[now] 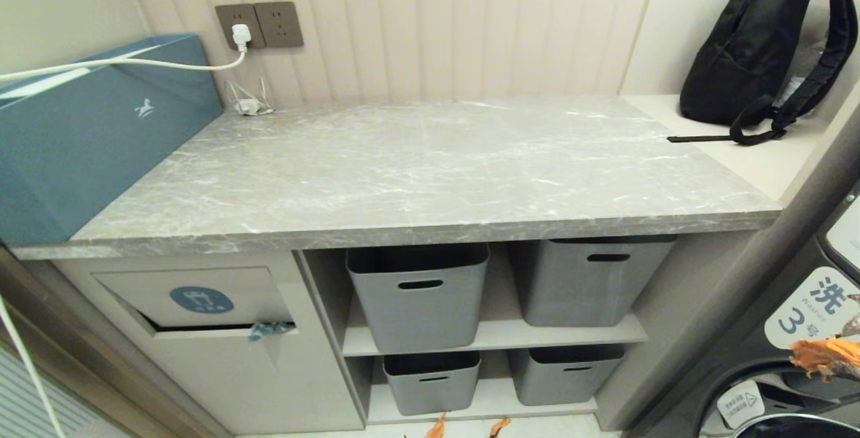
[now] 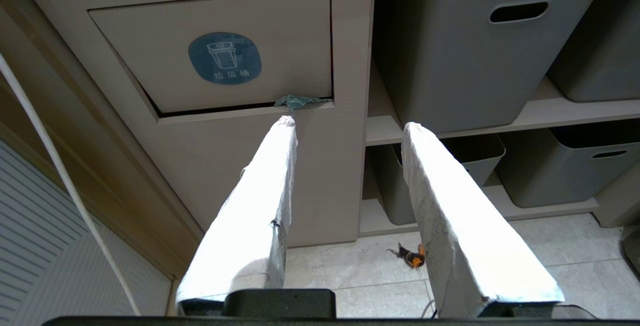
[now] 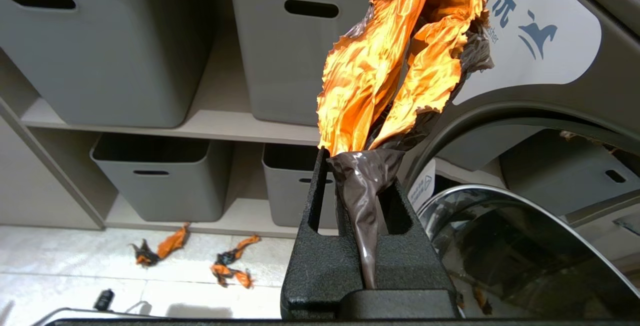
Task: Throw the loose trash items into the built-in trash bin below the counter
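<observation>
My right gripper point(image 3: 360, 176) is shut on a crumpled orange papery scrap with a dark shiny wrapper point(image 3: 395, 61); this trash shows at the far right edge of the head view point(image 1: 825, 356), in front of a washing machine. Smaller orange-and-black shreds point(image 3: 160, 248) point(image 3: 232, 266) lie on the floor tiles below the shelves point(image 1: 437, 426); one lies beside my left fingers point(image 2: 412, 257). My left gripper point(image 2: 349, 122) is open and empty, and faces the built-in trash bin flap point(image 2: 225, 51) point(image 1: 195, 298) under the grey marble counter point(image 1: 430, 162). The flap stands slightly ajar.
A teal scrap point(image 2: 297, 101) is caught at the flap's lower right corner. Grey tubs point(image 1: 416, 290) fill the shelves right of the bin. On the counter's left end stands a blue box point(image 1: 87, 136); a white cable point(image 1: 134, 62) crosses it. A black backpack point(image 1: 759, 41) and the washing machine point(image 1: 806, 317) are at right.
</observation>
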### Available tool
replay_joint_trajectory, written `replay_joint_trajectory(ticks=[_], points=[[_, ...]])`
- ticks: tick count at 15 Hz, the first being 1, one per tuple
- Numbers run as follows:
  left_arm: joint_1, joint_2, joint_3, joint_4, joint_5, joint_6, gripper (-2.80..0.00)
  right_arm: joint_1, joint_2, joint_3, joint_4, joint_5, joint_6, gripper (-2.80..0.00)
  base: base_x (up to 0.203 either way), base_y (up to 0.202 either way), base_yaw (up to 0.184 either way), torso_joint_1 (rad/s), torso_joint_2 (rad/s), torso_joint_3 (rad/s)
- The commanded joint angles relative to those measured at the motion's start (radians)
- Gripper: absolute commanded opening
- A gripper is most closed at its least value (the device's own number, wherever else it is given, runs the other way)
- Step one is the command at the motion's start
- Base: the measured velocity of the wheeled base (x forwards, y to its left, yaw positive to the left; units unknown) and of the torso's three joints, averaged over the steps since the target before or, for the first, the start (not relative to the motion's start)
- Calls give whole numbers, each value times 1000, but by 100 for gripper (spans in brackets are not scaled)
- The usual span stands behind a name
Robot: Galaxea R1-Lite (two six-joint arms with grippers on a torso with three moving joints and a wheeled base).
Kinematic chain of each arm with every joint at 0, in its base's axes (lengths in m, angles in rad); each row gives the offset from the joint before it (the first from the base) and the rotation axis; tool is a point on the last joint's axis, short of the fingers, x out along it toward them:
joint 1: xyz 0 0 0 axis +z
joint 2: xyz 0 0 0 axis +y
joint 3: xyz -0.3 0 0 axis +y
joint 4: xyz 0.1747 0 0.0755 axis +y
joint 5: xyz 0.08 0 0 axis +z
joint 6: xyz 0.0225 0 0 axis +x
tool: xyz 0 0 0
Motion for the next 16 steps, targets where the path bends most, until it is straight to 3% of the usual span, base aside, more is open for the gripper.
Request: replay_joint_trajectory(ticks=[1,16], points=[[0,0,0,1,0,2,-280,0,-1,-1,1,1,7,-280,0,0,0,0,0,0],[0,-1,0,1,1,0,-280,0,-1,4,-11,-18,67,-280,0,0,0,0,0,0]])
